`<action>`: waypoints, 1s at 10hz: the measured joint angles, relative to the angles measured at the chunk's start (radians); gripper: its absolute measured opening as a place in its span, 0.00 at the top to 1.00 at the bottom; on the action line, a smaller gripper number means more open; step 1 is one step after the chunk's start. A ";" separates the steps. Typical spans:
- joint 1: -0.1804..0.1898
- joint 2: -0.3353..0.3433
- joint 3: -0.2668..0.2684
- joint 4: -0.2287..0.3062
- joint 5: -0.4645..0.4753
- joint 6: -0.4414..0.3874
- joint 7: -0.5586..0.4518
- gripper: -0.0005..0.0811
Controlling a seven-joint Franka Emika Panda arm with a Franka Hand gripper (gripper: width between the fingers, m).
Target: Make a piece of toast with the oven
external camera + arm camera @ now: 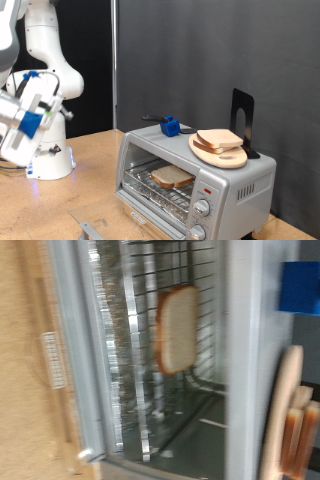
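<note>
Toast (172, 177) lies on the rack inside the open oven (240, 185), well right of the tool (25, 118); tool is open and empty.

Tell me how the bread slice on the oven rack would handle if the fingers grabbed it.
The piece of toast looks thin and pale, so probably light and crushable. Lying flat on the wire rack inside the oven, it may sag or tear at one edge.
</note>
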 joint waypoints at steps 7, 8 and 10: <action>-0.004 0.292 -0.014 0.060 0.046 0.136 -0.205 0.01; -0.004 0.333 -0.013 0.073 0.070 0.140 -0.232 0.01; -0.004 0.403 0.001 0.090 0.110 0.141 -0.267 0.01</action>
